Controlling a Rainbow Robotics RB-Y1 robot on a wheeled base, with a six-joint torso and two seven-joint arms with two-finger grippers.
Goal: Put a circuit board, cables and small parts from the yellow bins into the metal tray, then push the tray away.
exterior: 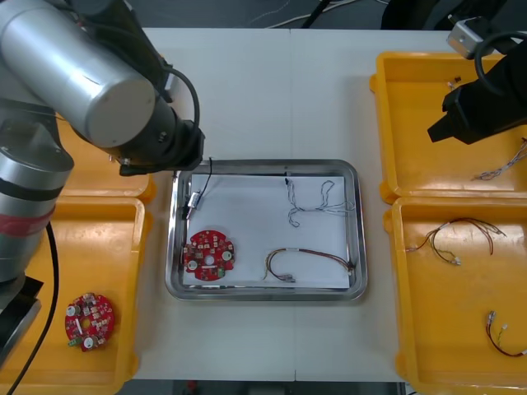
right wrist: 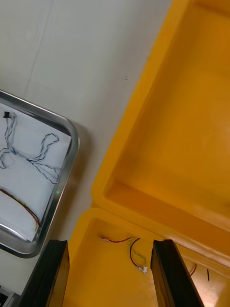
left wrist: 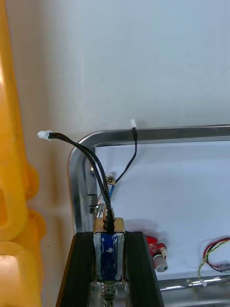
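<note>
The metal tray (exterior: 356, 239) lies mid-table with white inside. In it are a round red circuit board (exterior: 208, 253), a twisted blue and white cable (exterior: 317, 202), a red and yellow cable (exterior: 300, 259) and a small metal part (exterior: 194, 202) with a black cable. My left gripper (left wrist: 109, 237) hangs over the tray's far left corner, shut on another small metal part (left wrist: 109, 250) with a blue body and black wires. My right gripper (right wrist: 110, 244) is open with nothing between its fingers, above the join of the two right bins; its dark shape (exterior: 449, 122) is over the far right bin (exterior: 412, 156).
The near left bin (exterior: 123, 247) holds a second red circuit board (exterior: 89, 319). The near right bin (exterior: 412, 329) holds red and yellow cables (exterior: 457, 239) and another (exterior: 504, 337). A thin cable (exterior: 501, 169) lies in the far right bin. Bare table lies beyond the tray.
</note>
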